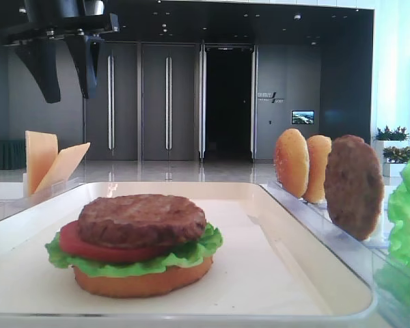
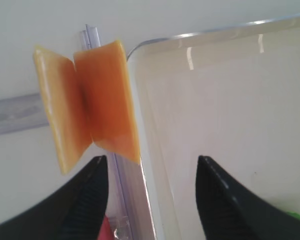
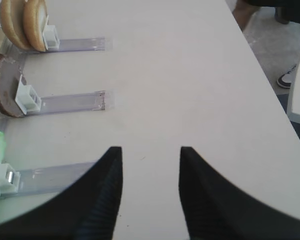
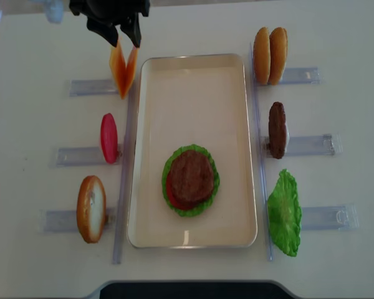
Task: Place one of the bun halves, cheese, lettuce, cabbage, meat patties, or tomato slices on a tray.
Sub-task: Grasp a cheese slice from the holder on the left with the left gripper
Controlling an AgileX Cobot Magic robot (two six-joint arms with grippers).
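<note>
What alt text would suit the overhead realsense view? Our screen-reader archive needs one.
A half-built burger, meat patty over tomato and lettuce, sits on a cream tray in the middle of a white table. Racks on both sides hold spare ingredients, and the left gripper hovers open above the cheese slices at upper left.

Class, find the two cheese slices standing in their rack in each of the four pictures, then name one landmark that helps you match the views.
Exterior high: cheese slices at far left, behind the tray.
Right wrist: not in it.
Left wrist: cheese slices left of centre, beside the tray's corner.
Realsense: cheese slices top left, under the left claw.
Shared landmark: the tray's rim beside them.
</note>
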